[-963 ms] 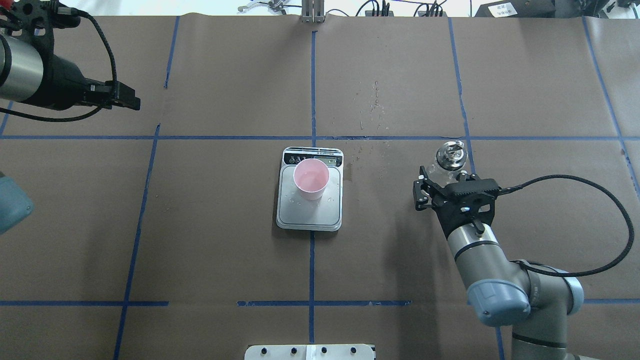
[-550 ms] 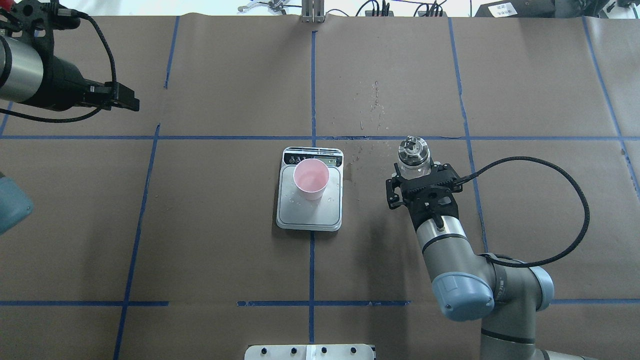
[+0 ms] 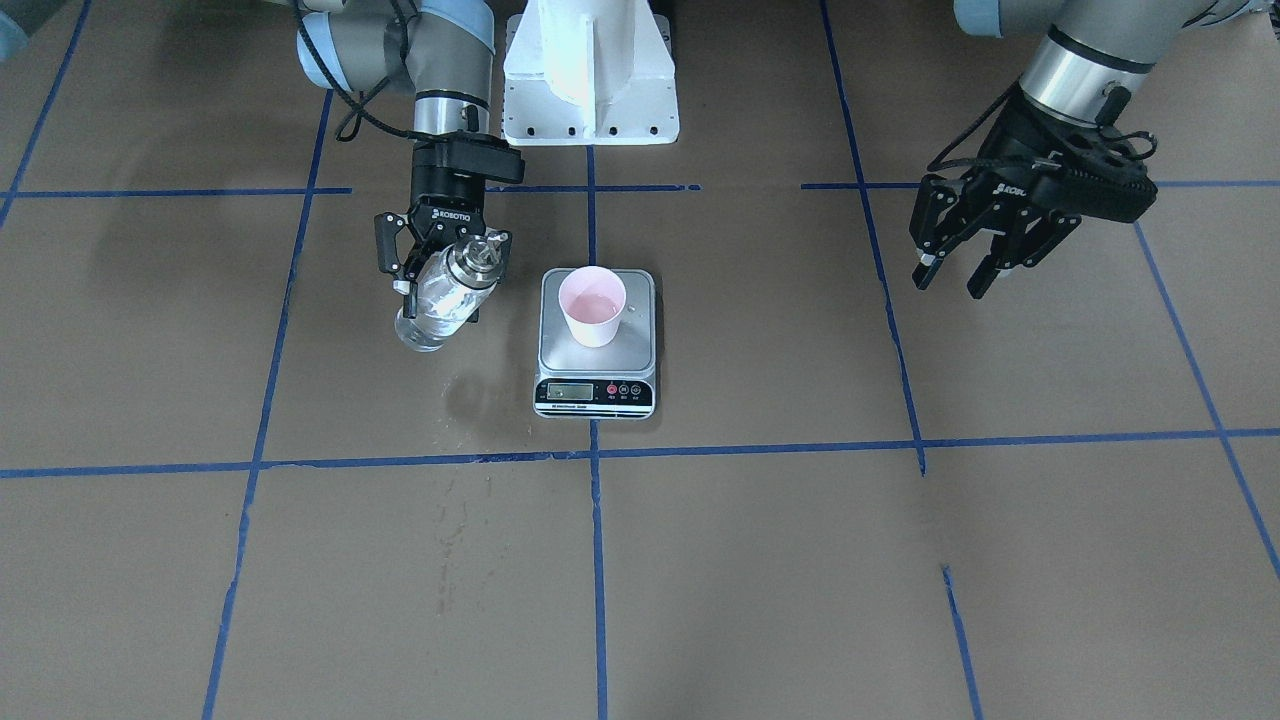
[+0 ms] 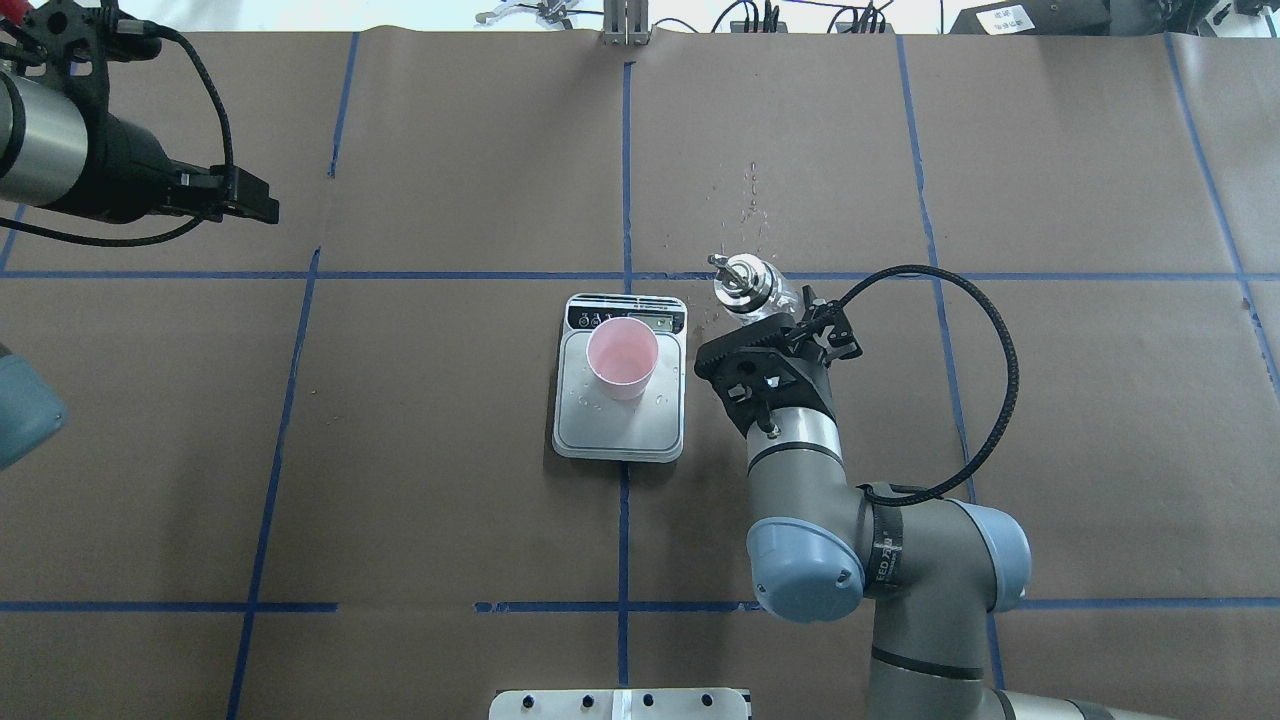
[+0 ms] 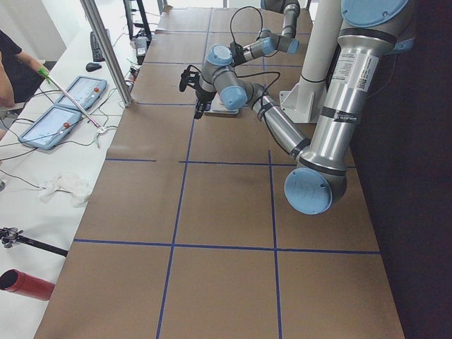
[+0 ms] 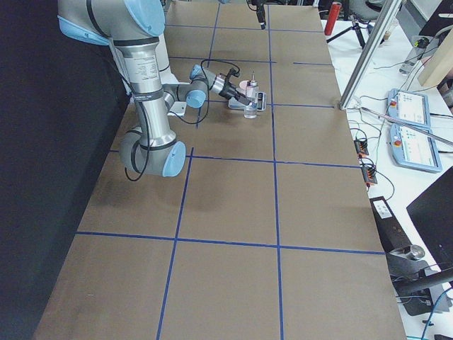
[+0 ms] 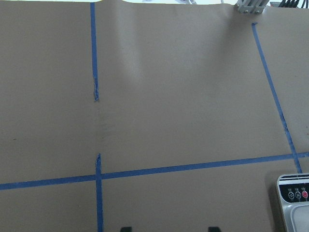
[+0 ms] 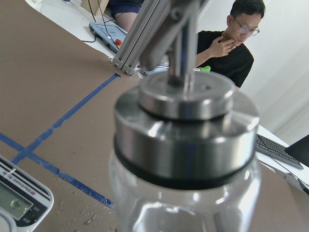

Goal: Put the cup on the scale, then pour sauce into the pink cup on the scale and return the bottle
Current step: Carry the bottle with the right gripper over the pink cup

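There is one pink cup point(image 3: 592, 305). There is one scale point(image 3: 596, 385). There is one glass bottle point(image 3: 428, 315). There are two robot arms, the left arm point(image 3: 1075, 55) and the right arm point(image 3: 445, 70). There are two grippers, the left gripper point(image 3: 948, 280) and the right gripper point(image 3: 437, 300). Two tablets point(image 6: 407, 103) lie far off on a side bench. One man point(image 8: 231, 48) watches.

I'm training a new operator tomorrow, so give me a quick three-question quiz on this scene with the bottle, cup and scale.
1. True or false: the left hand holds the bottle.
2. The cup stands: A on the scale, B on the bare table, C in a hand.
3. Which hand is open and empty?
Key: 1 false, the right hand grips it; 2 A; 3 the left.
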{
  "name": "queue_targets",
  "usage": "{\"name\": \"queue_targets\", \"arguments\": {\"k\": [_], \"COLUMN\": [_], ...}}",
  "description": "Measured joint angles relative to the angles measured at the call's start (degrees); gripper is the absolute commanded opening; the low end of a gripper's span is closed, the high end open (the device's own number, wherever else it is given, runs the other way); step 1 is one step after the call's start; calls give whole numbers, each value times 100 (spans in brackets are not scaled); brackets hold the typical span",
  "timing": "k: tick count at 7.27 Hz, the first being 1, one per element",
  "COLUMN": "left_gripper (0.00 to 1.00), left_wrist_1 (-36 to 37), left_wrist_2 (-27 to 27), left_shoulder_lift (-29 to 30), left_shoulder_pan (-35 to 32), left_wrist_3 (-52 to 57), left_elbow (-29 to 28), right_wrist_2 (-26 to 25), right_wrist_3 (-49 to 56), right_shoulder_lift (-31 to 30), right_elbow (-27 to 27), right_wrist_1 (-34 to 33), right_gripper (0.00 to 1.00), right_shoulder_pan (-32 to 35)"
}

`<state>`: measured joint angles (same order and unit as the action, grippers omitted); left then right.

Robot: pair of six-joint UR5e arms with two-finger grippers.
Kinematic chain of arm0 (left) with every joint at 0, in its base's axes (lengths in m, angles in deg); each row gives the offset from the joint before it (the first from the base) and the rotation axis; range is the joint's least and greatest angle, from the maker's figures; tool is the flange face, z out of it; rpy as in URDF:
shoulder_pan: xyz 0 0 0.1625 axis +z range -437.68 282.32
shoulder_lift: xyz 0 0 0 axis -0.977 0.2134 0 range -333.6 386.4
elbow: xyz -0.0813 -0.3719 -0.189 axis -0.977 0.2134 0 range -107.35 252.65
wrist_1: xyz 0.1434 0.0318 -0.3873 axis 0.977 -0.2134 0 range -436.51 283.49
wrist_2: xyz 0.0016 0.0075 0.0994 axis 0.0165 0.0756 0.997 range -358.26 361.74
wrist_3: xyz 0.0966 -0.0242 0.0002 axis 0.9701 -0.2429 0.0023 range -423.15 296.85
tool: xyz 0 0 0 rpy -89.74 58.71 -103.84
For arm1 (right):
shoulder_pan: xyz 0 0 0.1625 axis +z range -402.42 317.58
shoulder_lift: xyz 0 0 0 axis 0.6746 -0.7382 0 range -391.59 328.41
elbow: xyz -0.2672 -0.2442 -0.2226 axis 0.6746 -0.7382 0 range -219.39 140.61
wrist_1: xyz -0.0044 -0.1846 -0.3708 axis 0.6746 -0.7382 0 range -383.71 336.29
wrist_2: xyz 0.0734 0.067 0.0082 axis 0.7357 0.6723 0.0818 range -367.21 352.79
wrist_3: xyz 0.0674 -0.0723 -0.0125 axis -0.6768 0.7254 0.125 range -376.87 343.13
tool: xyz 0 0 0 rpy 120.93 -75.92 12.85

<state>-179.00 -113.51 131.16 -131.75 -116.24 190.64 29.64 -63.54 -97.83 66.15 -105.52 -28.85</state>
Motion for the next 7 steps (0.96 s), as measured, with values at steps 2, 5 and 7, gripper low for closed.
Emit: {"name": "queue_targets", "arguments": {"k": [2, 5, 7], "left_gripper": [61, 61, 61], "left_wrist_1": [0, 0, -1], "left_wrist_2": [-11, -18, -35], "left_shoulder_lift": [0, 0, 5], "left_shoulder_pan": [2, 2, 7], "left_wrist_3": [0, -2, 5], "left_elbow": [1, -6, -14], "right_wrist_2": [-59, -407, -549], "right_wrist_3": [862, 1719, 2337], "right_shoulder_lift": [79, 130, 334], "right_elbow": [76, 48, 29], "right_wrist_1": [-61, -558, -1330], "right_gripper": [0, 0, 0], "right_shoulder_pan": [12, 14, 14]}}
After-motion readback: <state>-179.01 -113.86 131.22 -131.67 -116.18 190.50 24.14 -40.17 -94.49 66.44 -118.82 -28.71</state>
